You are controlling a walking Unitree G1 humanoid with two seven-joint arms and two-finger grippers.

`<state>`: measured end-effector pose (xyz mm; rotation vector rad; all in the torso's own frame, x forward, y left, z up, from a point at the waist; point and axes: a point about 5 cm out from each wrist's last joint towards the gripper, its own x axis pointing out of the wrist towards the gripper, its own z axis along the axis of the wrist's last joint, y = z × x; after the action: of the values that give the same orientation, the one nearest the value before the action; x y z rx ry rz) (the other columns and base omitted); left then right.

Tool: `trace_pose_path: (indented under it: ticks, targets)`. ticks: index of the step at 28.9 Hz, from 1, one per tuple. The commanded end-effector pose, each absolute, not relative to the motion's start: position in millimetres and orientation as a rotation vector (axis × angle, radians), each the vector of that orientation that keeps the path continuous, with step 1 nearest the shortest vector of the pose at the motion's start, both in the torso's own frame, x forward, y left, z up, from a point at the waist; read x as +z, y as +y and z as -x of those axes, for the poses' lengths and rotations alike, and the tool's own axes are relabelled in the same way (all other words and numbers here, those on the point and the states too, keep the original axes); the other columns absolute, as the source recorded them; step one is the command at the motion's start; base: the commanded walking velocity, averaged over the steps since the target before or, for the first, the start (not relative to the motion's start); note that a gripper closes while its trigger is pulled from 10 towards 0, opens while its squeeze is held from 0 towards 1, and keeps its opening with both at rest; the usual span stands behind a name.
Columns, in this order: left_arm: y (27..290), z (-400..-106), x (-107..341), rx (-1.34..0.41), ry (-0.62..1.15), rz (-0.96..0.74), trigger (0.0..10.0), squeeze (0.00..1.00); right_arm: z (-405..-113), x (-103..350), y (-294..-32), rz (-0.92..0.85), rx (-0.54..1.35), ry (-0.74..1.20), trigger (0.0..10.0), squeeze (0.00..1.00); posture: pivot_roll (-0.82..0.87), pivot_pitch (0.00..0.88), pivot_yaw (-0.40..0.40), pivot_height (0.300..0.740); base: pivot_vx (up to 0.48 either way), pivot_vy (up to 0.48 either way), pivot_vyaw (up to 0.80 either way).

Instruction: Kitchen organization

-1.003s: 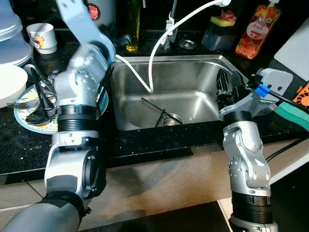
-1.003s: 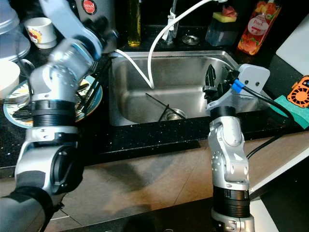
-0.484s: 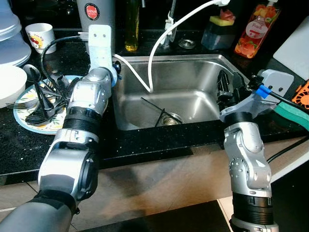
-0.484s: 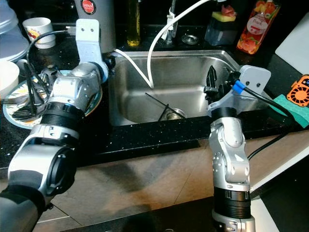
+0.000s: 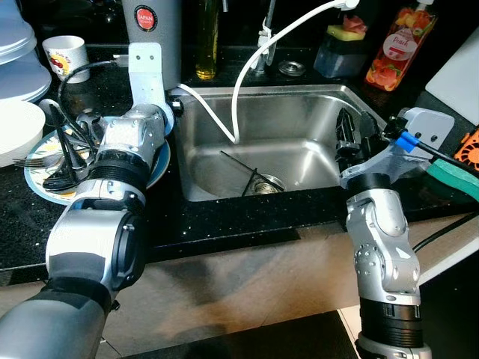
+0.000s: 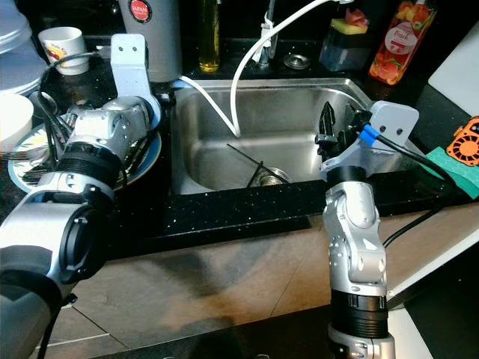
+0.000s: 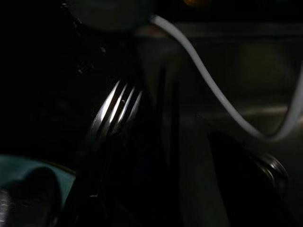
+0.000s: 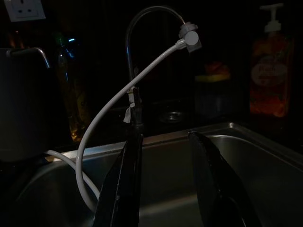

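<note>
Fork: not held, beside the left finger of the open left gripper (image 7: 128, 156), its tines (image 7: 116, 106) catching the light in the left wrist view; the long axis runs along the dark fingers, tines pointing away from the wrist
Left gripper: open, not holding the fork, as far as the dark wrist picture allows; the handle end is lost in shadow by the left finger
Where it sits: the left arm (image 5: 123, 161) reaches over the near rim of the plate (image 5: 157, 161), just left of the sink (image 5: 299, 120)
Direction that matters: from the fork, the sink basin lies toward 3 o'clock in the head views, the pile of cutlery (image 5: 63, 161) on the plate toward 9 o'clock; my guess is the fork goes one of those two ways
Nearer arm: the left, by a wide margin; the plate and fork are on its side
Right gripper (image 5: 352, 138): fingers spread, holding nothing, hovering over the right edge of the sink, pointing toward 12 o'clock at the tap (image 8: 142, 42)
Head views add: the plate's place beside the sink, the white hose (image 5: 239, 82) hanging into the basin, the cup (image 5: 63, 54) and soap bottle (image 5: 394, 46) at the back
Left wrist view adds: the fork itself, which the head views hide behind the forearm
Right wrist view adds: the gap between the two open fingers
</note>
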<state>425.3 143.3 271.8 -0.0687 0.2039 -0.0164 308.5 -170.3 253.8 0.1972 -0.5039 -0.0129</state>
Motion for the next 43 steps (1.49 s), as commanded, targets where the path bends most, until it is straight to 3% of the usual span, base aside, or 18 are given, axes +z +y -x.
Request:
trace_pose_path:
  ticks: [1,2,3,5,7,8,26,27,28,29,33,35,41,43]
  targets:
    - [142.0,-426.0,269.7,-0.030,0.226,0.073,9.1,0.00,-307.7,250.3,-173.1,-0.208,-0.029,-0.496,10.0,0.00,0.06,0.072,-0.036,0.740,0.000,0.000,0.00]
    - [141.9,-426.1,266.2,-0.033,0.238,0.069,7.8,0.00,-307.6,250.2,-173.2,-0.208,-0.030,-0.496,10.0,0.00,0.06,0.073,-0.033,0.740,0.000,0.000,0.00]
    - [142.0,-426.4,262.1,-0.032,0.251,0.061,7.4,0.00,-307.4,249.9,-173.4,-0.209,-0.032,-0.496,10.0,0.00,0.06,0.073,-0.033,0.740,0.000,0.000,0.00]
    - [142.5,-426.4,260.4,-0.028,0.254,0.051,7.5,0.00,-307.3,249.8,-173.5,-0.210,-0.033,-0.496,10.0,0.00,0.06,0.074,-0.031,0.740,0.000,0.000,0.00]
    - [145.1,-426.4,255.7,-0.003,0.255,0.023,1.3,0.00,-307.1,249.3,-173.3,-0.210,-0.035,-0.495,10.0,0.00,0.06,0.074,-0.032,0.740,0.000,0.000,0.00]
    - [145.6,-426.4,255.3,0.003,0.252,0.016,0.0,0.00,-307.1,249.3,-173.4,-0.210,-0.035,-0.494,10.0,0.00,0.06,0.074,-0.032,0.740,0.000,0.000,0.00]
    - [144.6,-428.9,274.1,0.013,0.168,0.060,0.0,0.00,-309.3,250.1,-174.2,-0.210,-0.035,-0.496,10.0,0.00,0.06,0.068,-0.039,0.740,0.000,0.000,0.00]
    - [138.6,-429.7,293.7,-0.016,0.067,0.091,5.1,0.00,-309.3,250.2,-174.7,-0.209,-0.036,-0.497,10.0,0.00,0.06,0.067,-0.041,0.740,0.000,0.000,0.00]
    - [138.6,-429.7,293.7,-0.016,0.067,0.091,5.1,0.00,-309.3,250.2,-174.7,-0.209,-0.036,-0.497,10.0,0.00,0.06,0.067,-0.041,0.740,0.000,0.000,0.00]
    - [133.4,-429.3,307.8,-0.048,-0.011,0.088,10.0,0.00,-309.3,250.2,-174.9,-0.209,-0.036,-0.497,10.0,0.00,0.06,0.067,-0.041,0.740,0.000,0.000,0.00]
    - [100.3,-420.3,351.4,-0.267,-0.251,0.142,10.0,0.00,-309.6,250.8,-175.1,-0.207,-0.035,-0.499,10.0,0.00,0.05,0.065,-0.044,0.740,0.000,0.000,0.00]
    - [92.9,-418.0,356.3,-0.318,-0.281,0.152,10.0,0.00,-309.9,251.0,-175.2,-0.207,-0.035,-0.499,10.0,0.00,0.05,0.063,-0.043,0.740,0.000,0.000,0.00]
    - [38.2,-405.8,359.2,-0.538,-0.330,0.236,10.0,0.00,-309.6,252.2,-175.0,-0.203,-0.035,-0.504,10.0,0.00,0.05,0.063,-0.043,0.740,0.000,0.000,0.00]
    - [20.7,-404.8,348.9,-0.538,-0.281,0.142,10.0,0.00,-309.3,252.6,-175.9,-0.200,-0.037,-0.506,10.0,0.00,0.03,0.048,-0.034,0.740,0.000,0.000,0.00]
